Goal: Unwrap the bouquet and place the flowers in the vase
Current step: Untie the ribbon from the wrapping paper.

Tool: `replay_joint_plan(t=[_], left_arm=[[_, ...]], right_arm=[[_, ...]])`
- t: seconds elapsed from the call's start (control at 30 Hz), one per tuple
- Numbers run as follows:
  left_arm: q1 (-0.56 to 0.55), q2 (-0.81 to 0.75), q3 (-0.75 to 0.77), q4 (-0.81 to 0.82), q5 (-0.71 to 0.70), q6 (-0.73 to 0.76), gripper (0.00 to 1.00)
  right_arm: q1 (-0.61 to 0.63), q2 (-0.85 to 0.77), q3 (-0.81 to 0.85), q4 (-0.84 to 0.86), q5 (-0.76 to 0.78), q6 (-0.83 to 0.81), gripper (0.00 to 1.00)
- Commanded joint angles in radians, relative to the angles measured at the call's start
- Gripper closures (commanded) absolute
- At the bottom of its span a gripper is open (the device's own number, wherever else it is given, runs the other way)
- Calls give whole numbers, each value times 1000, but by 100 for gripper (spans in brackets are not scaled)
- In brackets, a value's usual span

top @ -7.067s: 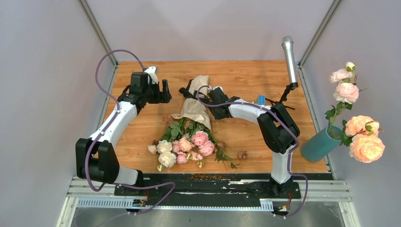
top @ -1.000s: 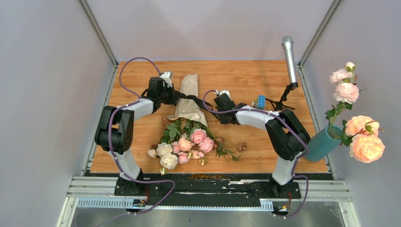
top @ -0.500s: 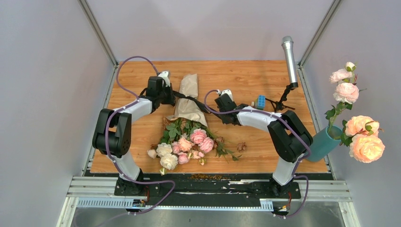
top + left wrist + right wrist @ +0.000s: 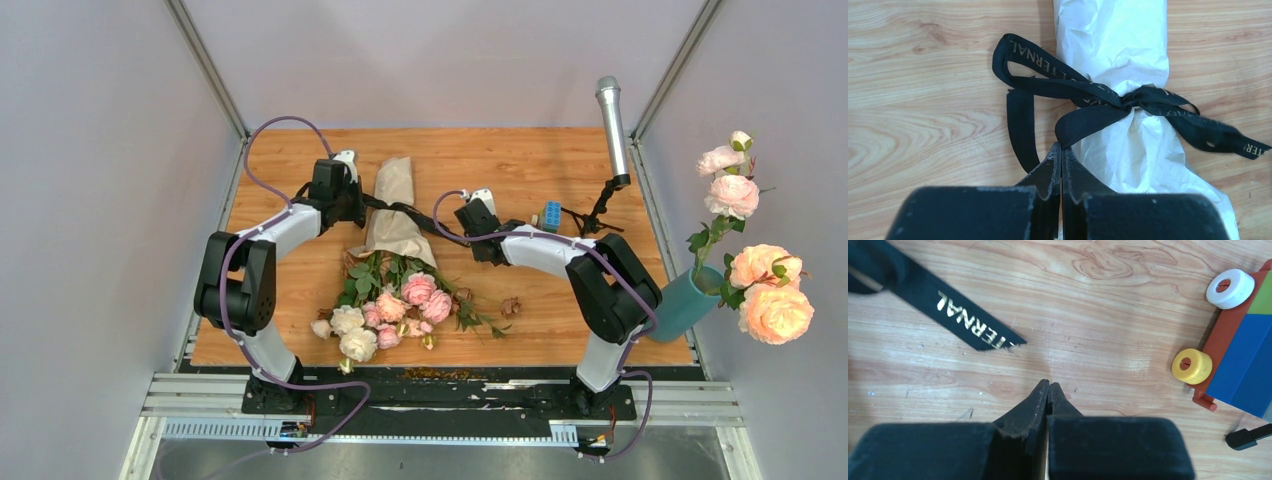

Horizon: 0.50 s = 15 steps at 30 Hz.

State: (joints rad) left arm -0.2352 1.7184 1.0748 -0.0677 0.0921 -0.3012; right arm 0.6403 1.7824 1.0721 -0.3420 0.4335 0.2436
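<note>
Bouquet [image 4: 398, 215] lies mid-way across the surface [image 4: 300, 290], light and crushable. Take hold of the limp ribbon [image 4: 1098, 95] only. Left gripper [image 4: 1061, 150] jaws pinch one of its tails; right gripper [image 4: 1048, 386] jaws are pressed together, empty.

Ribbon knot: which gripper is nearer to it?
Left: the left gripper sits at a ribbon tail beside the knot; the right gripper is over the table, beyond the ribbon's other tail.

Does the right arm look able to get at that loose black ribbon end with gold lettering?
Probably yes: the ribbon end lies flat on the wooden table just beyond the shut right gripper, with nothing between them.
</note>
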Motion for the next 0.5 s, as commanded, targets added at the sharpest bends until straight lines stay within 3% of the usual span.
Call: replay_joint_plan(t=[0.0,0.17,0.3,0.47], left_arm=[[4,-57,45,-14,-31,-8,100],[5,-46,61,-39,-11,0,100],[5,-42,66,-49,3,10,100],[7,-19,85,-74,25,13,100]], right_arm=[[1,-32,-6,-10,46,-12,100],[-2,-36,-3,-8,30,-10,100],[-18,-90,-29,95,-154,-89,100],[-56,-77,24,133,-299,-157,85]])
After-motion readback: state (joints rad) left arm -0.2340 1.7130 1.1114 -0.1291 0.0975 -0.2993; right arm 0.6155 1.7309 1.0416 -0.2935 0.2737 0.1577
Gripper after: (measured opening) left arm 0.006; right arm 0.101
